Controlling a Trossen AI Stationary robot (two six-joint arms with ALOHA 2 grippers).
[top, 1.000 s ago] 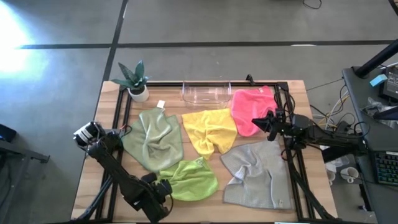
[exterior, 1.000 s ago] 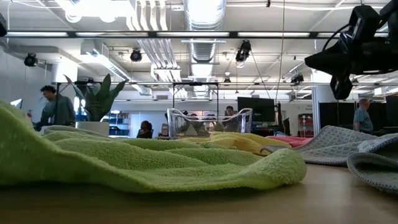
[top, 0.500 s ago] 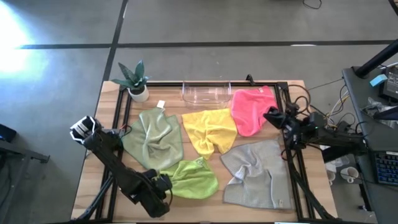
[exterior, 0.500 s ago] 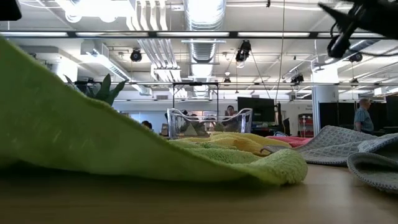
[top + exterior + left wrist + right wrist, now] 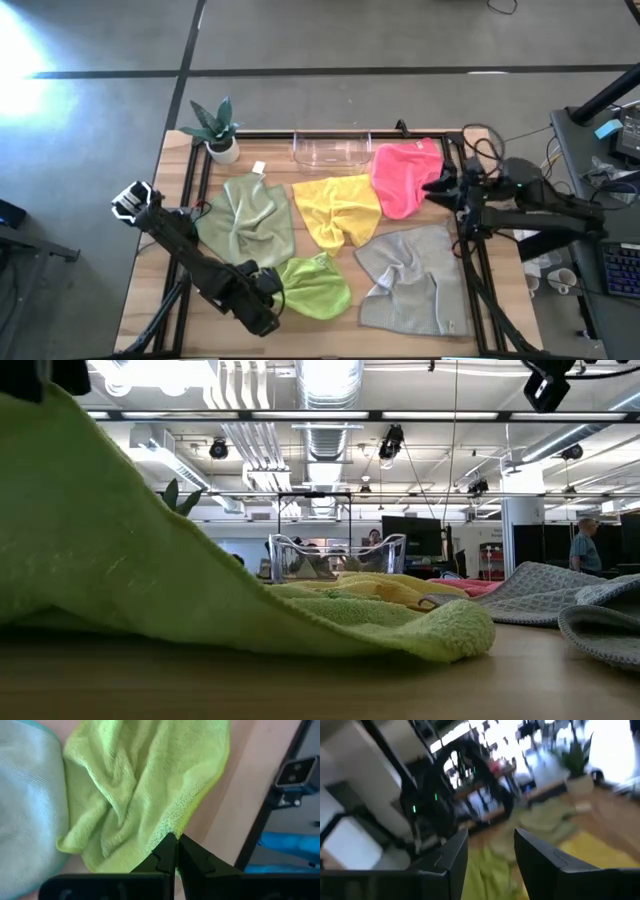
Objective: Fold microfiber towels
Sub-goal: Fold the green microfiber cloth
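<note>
Five towels lie on the table: sage green, yellow, hot pink, lime green and light grey. My left gripper is shut on the lime green towel at its left side, near the table's front edge. My right gripper is open and empty. It is raised high beside the pink towel's right edge. My left gripper pinches the lime green towel's hemmed edge between its two shut fingers, at the towel's left side. The fingers come from the table's near left. That side is lifted off the table, and the right part lies on the table.
A clear plastic bin stands at the far edge, and a potted plant stands at the far left corner. Black frame rails run along both sides of the table. Bare wood shows along the near edge.
My left gripper has risen and gone a little toward the table's right with the lime towel's left edge. That side is now lifted, the towel looks narrower from above, and its right part has stayed put. My right gripper has gone up and toward the table's right edge.
</note>
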